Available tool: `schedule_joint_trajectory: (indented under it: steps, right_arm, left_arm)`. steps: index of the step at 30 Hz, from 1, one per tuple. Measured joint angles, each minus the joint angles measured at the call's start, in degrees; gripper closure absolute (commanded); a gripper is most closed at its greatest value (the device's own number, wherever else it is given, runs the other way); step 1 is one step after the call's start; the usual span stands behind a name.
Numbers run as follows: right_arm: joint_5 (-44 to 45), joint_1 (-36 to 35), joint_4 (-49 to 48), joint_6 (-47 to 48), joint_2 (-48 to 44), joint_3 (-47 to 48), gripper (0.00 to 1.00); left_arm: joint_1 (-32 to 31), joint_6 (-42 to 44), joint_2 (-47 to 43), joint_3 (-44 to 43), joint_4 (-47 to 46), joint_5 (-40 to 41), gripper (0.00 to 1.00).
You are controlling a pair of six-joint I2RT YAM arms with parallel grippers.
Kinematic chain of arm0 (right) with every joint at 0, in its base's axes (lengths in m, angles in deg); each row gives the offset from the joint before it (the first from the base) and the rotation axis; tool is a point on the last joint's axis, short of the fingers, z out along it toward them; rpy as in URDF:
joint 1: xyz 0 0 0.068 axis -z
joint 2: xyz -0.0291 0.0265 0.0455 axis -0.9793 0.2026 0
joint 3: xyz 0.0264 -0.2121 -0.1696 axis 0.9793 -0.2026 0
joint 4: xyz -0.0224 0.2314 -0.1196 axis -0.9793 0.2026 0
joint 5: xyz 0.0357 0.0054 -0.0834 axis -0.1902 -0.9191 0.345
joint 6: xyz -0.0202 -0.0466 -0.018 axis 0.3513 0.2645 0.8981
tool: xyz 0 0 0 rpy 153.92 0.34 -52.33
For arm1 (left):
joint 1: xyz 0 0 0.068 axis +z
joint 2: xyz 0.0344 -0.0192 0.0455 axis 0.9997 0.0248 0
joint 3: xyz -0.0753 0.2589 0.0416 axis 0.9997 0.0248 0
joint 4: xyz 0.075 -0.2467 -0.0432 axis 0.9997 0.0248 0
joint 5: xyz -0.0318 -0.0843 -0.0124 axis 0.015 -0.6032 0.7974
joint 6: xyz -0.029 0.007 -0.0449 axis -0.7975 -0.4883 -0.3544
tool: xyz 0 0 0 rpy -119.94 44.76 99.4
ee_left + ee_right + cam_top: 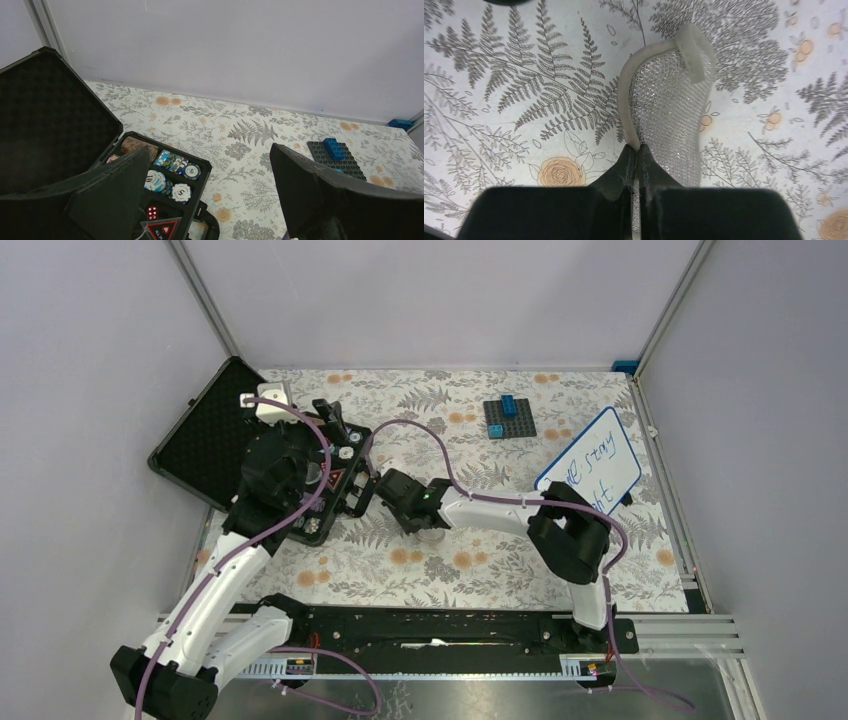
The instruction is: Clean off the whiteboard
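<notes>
while the whiteboard [592, 462] carries blue handwriting across its face, the task counts as not begun on the board itself; no wiped patch shows in the top view, though the right arm covers the near corner and that part cannot be checked. the board lies flat at the right side of the worktop [480, 570], at an angle near the right rail, and nothing touches it. the right hand [638, 152] is closed tight on the near edge of a silvery mesh pad [669, 115] with a pale rim, the two fingers meeting with almost no gap; whether the pad hangs free or rests on the floral cover cannot be told. in the top view this hand sits near the middle of the worktop, well apart from the board. the left hand [210, 150] is wide open and holds nothing, poised above an open black case [50, 120] of poker chips [172, 172] at the left. judgement: the wiper appears secured, so the pick-up stage looks complete; left to do are the carry across to the board, the wiping of all the writing, and a check of the hidden corner.
</notes>
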Motion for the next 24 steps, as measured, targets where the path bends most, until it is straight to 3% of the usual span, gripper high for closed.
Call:
schedule_joint_trajectory:
  steps: [6, 15, 21, 24]
  right_arm:
    - [2.05, 0.61, 0.26, 0.90, -6.16, -0.68, 1.00]
    - [8.92, 9.40, 0.48, 3.13, -29.83, -2.97, 1.00]
    - [18.32, 16.68, -0.79, 5.03, -49.20, -7.04, 1.00]
    - [21.22, 22.71, -0.11, 4.39, -54.18, -10.88, 1.00]
  left_arm:
    - [-0.13, 0.00, 0.61, -0.02, 0.02, -0.92, 0.01]
    - [-0.68, -0.79, 3.48, -0.04, 0.02, -5.77, 0.01]
    - [-1.81, -4.35, 12.39, -4.83, 2.73, -16.79, 0.06]
    - [-3.50, -6.71, 19.65, -10.51, 4.24, -24.98, 0.09]
